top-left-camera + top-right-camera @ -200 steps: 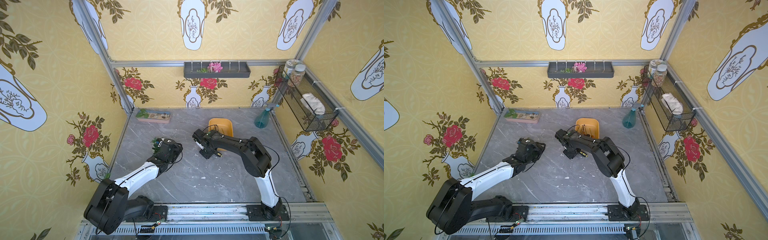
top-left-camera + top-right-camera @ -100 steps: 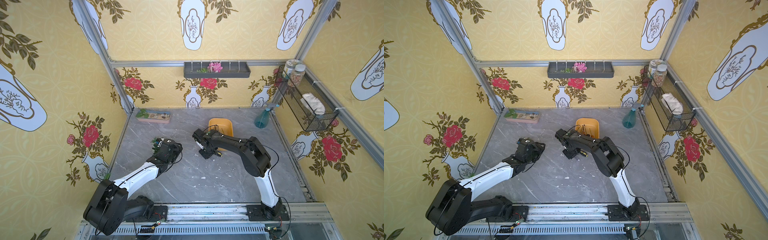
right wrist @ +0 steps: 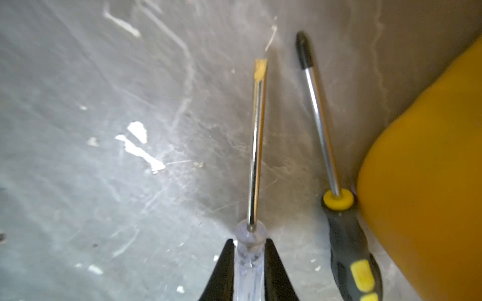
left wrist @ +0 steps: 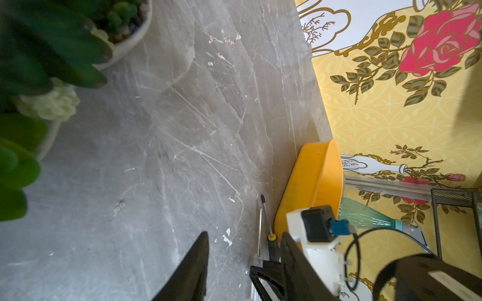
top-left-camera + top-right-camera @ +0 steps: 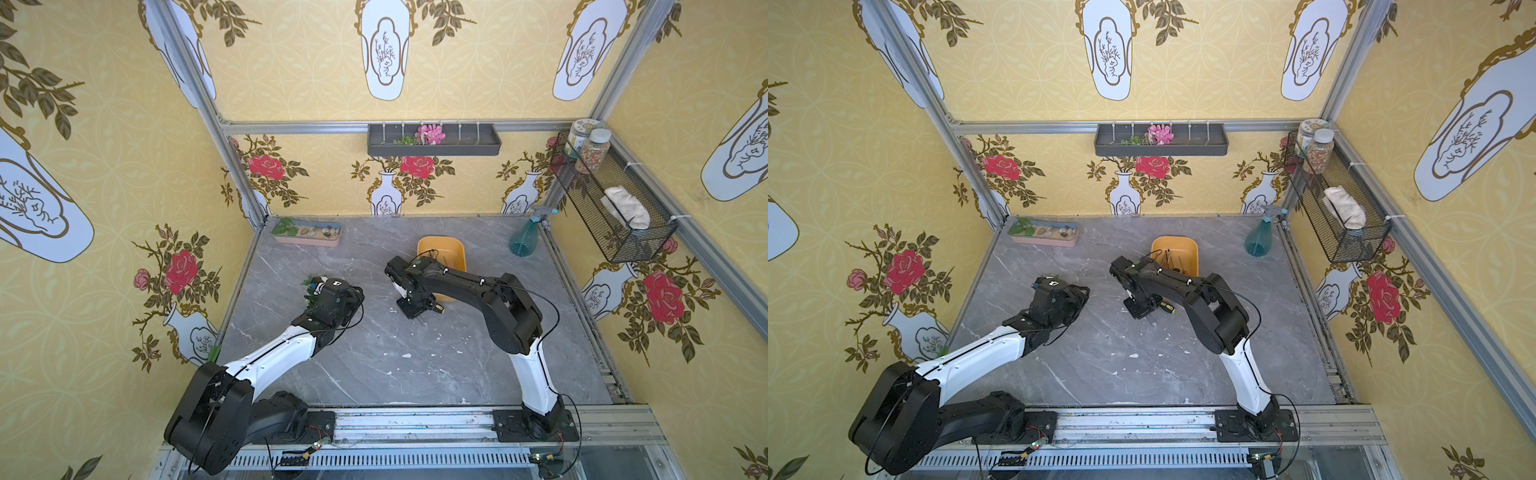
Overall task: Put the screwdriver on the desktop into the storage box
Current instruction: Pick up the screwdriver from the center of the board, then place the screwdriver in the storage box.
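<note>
Grey desktop (image 3: 104, 195): right tool (image 3: 250, 246) clamps clear-handled screwdriver (image 3: 257, 146); jar (image 5: 580, 137) label unreadable.

1. Rear centre of tabletop (image 5: 374, 365): storage box (image 5: 440, 242).
2. Before its front wall: screwdriver (image 3: 257, 146), second screwdriver (image 3: 344, 234) alongside, nearer the box.
3. Rear-left corner: pebble tray (image 5: 306, 240).
4. Rear-right corner: spray bottle (image 5: 524, 241).
5. Left edge: potted plants (image 5: 309, 287).
</note>
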